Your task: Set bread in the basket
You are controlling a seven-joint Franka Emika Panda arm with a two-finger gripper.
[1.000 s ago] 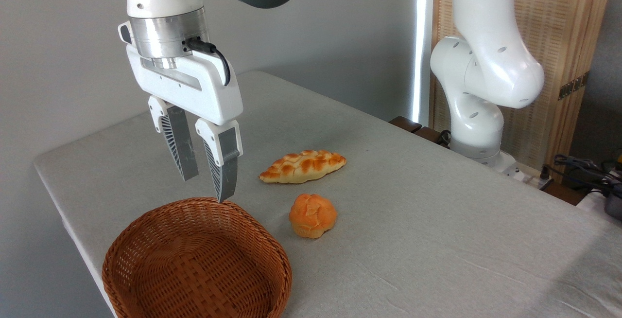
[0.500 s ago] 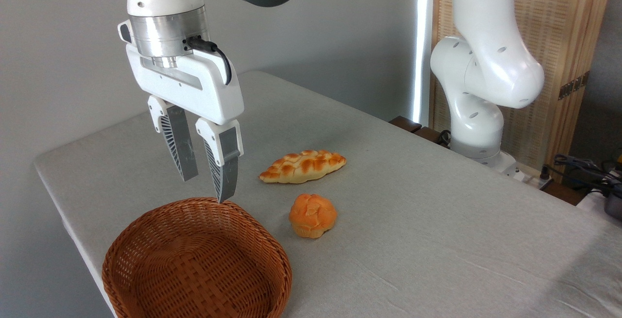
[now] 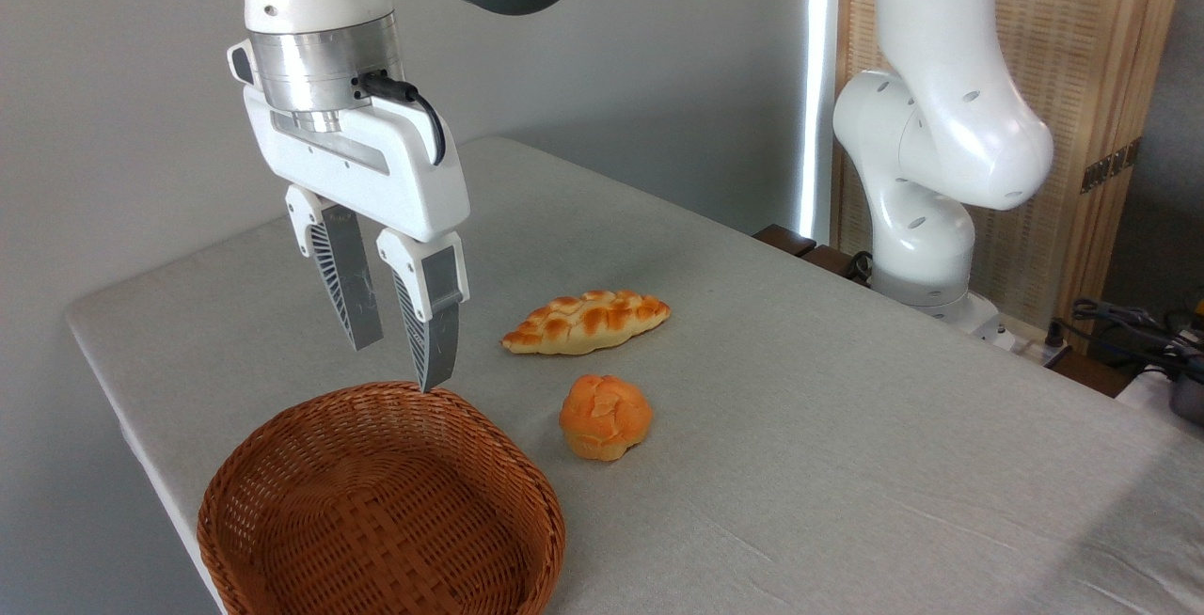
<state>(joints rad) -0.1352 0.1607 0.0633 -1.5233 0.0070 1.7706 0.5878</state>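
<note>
Approach is the step I judge myself in, nothing grasped yet; the gripper (image 3: 403,363) hangs above the far rim of the basket (image 3: 527,493), its jaws fully open and holding nothing; the bread (image 3: 605,417) sits on the table (image 3: 847,427), just to the right of the basket and apart from it. Next I would need to swing right over the bun, keep the jaws wide to span it, then descend; the braided loaf (image 3: 585,321) lying just behind must stay untouched. Count: one basket, empty; one bun; one loaf; two arms.
</note>
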